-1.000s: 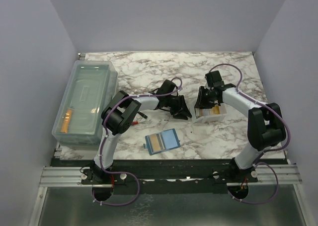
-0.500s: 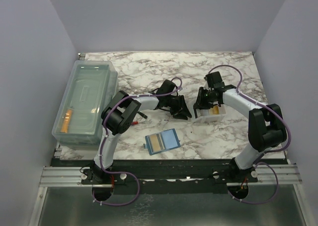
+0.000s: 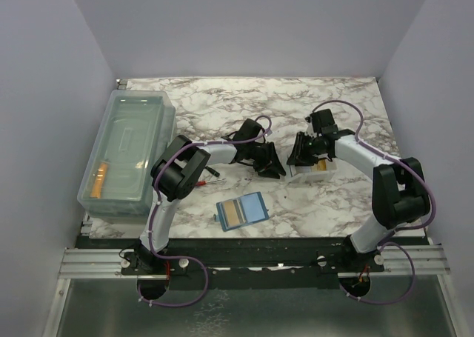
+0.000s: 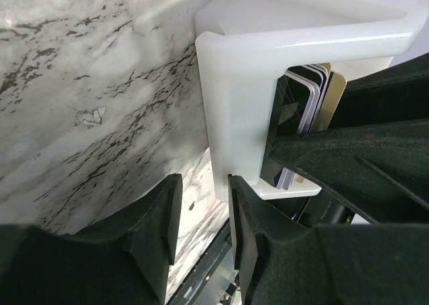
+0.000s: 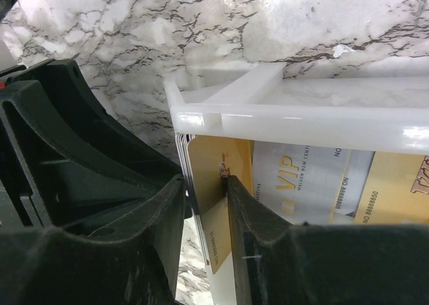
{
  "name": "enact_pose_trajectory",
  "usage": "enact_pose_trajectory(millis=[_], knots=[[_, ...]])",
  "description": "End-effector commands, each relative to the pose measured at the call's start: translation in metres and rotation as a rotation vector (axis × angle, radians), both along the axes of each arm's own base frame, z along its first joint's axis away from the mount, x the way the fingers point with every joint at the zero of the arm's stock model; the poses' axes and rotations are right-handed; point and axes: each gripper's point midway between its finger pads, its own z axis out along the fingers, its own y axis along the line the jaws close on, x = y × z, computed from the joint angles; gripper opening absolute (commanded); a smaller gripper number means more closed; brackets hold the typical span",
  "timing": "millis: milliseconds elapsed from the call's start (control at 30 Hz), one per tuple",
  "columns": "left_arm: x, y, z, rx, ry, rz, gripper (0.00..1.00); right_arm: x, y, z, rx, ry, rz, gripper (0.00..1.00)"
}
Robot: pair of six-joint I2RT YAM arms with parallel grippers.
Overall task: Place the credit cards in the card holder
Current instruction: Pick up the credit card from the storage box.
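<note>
The card holder [image 3: 254,207] lies open on the marble near the front, with one gold card [image 3: 233,214] on its left half. More credit cards [image 5: 213,159] stand on edge in a white tray [image 5: 301,120], a silver one [image 5: 298,177] among them. My right gripper [image 5: 206,184] reaches into the tray [image 3: 298,175]. Its jaws stand part open on either side of the card edges, and the gold card rests against the right finger. My left gripper [image 4: 204,184] is open beside the tray's outer wall [image 4: 231,104], with nothing between its fingers. From above, the two grippers [image 3: 270,167] [image 3: 302,150] flank the tray's left end.
A large clear plastic bin [image 3: 126,152] with an orange item [image 3: 100,178] inside stands along the left wall. A small red-tipped tool [image 3: 208,180] lies by the left arm. The dark front rail runs just below the card holder.
The right arm has shifted slightly over the tray, and the tray has nudged a little toward the back. The left arm and the card holder have stayed put.
</note>
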Motion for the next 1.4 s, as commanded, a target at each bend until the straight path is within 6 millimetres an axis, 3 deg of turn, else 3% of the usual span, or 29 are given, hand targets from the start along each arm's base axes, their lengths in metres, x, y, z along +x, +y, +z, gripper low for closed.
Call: enact_pose_trajectory(millis=[0, 233, 400, 833, 1367], knots=[[-0.004, -0.004, 0.002, -0.017, -0.002, -0.029, 0.4, -0.004, 0.008, 0.012, 0.068, -0.013, 0.016, 0.37], [-0.003, -0.003, 0.003, -0.019, -0.005, -0.028, 0.4, -0.005, 0.01, 0.013, 0.092, -0.011, 0.021, 0.43], [-0.003, -0.003, 0.004, -0.02, -0.007, -0.028, 0.4, -0.007, 0.01, 0.016, 0.108, -0.012, 0.022, 0.34], [-0.003, -0.004, 0.005, -0.022, -0.009, -0.028, 0.4, -0.011, 0.009, 0.024, 0.152, -0.019, 0.019, 0.35], [-0.002, -0.003, 0.005, -0.02, -0.015, -0.027, 0.4, -0.012, -0.002, 0.027, 0.135, -0.022, -0.008, 0.03]])
